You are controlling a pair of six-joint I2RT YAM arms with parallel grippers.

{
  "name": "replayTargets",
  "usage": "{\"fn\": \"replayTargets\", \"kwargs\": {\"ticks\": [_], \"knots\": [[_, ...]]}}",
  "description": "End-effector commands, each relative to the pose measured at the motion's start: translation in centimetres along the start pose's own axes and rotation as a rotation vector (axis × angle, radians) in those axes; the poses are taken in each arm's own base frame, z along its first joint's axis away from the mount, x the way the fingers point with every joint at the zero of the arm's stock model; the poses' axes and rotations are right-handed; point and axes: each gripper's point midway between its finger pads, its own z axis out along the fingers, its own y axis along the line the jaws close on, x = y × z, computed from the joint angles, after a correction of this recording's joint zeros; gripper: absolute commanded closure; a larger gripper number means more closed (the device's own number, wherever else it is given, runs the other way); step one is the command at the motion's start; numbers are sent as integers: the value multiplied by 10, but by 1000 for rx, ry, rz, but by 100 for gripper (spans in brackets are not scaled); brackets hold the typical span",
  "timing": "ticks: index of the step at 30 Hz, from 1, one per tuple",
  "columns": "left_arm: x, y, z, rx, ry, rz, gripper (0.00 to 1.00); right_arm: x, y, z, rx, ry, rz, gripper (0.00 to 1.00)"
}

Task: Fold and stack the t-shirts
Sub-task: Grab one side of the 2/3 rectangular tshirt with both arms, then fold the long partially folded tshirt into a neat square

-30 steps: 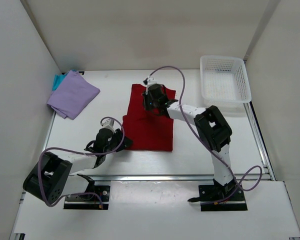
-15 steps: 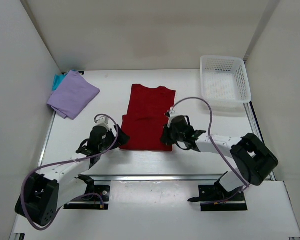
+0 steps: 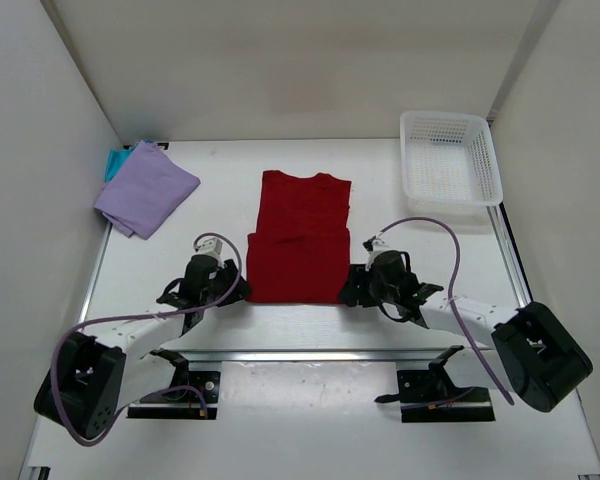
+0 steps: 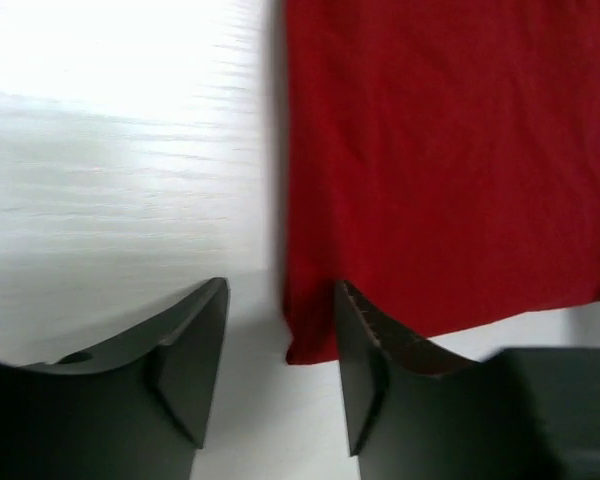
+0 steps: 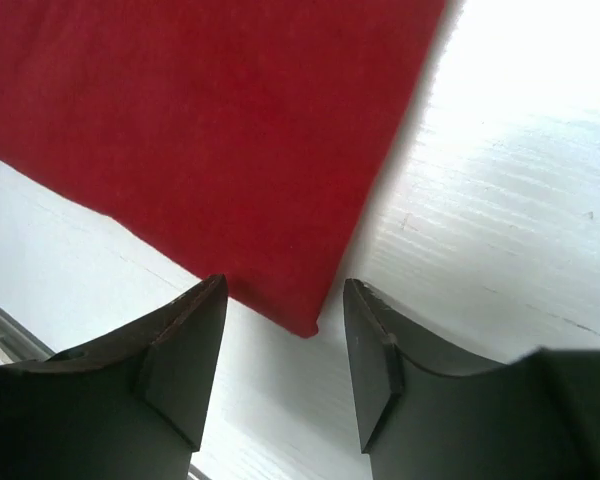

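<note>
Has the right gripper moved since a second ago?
Yes. The right gripper left the red shirt's far collar end and came toward the arm bases, to the near right corner.

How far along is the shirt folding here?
Done: the lavender t-shirt lies folded on the teal t-shirt. In hand: the partly folded red t-shirt, with the left gripper and right gripper open at its near corners. Left: finishing and stacking it.
</note>
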Motion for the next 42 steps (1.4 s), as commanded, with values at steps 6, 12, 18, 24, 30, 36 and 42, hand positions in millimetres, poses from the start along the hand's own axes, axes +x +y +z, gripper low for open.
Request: {"fn": "replayTargets", "kwargs": {"ticks": [6,12,18,24,30,36,42], "knots": [[34,-10,7,7,105,39,47,-8,-6,-12,13,-42,22,52],[30,-11,3,18,98,34,70,15,-5,-7,-21,37,36,57],[28,-17,-1,51,84,28,91,24,-4,0,-35,42,46,84],[36,-22,-10,80,97,41,100,19,-5,-12,10,-21,25,100],[82,-7,-38,72,173,20,100,74,17,-35,-19,49,49,100],[67,-33,-70,172,131,-95,100,67,43,-59,-49,39,68,100],[-42,-92,-72,237,-16,5,100,-44,29,-61,7,-100,29,100]]}}
